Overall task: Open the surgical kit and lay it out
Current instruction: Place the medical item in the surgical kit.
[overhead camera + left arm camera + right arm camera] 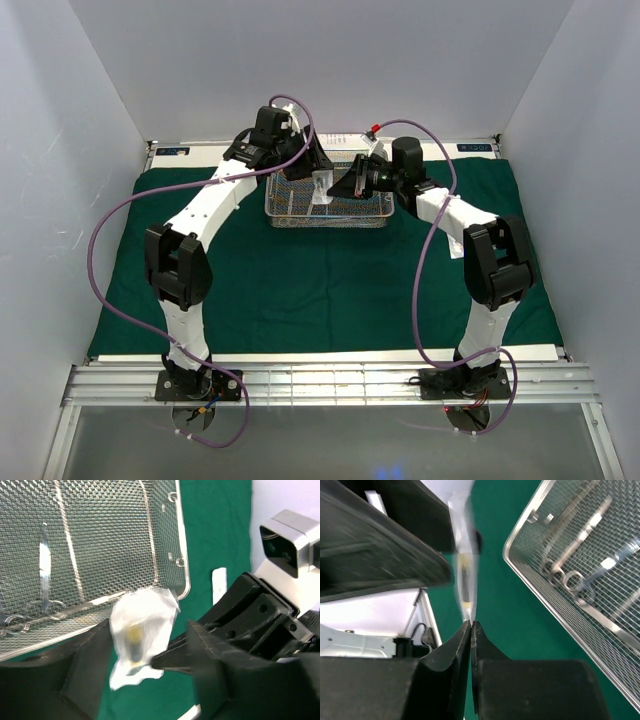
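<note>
"While my right pincer (471, 624) is clenched on the bottom edge of the white packet (142, 630), my left pincer (148, 647) stands released, its jaws wide on either side of the packet and, as far as I can see, not pressing it"

"Where does the packet hang?"

"In the air over the wire tray (185, 570), between my two pincers"

"How do you do this well?"

"I would back the left pincer straight away so that it does not brush the packet, keep the right grip firm because it has only a thin edge, then carry the packet clear of the tray and lay it flat on bare cloth"

"What can't you see?"

"From above, my arms cover the far part of the tray. One pair of scissors (45, 580) lies in the tray; the other tools I cannot sort out. The packet is blurred from my right wrist, a second packet is nowhere plain, and a white strip (219, 585) on the cloth I cannot name"
</note>
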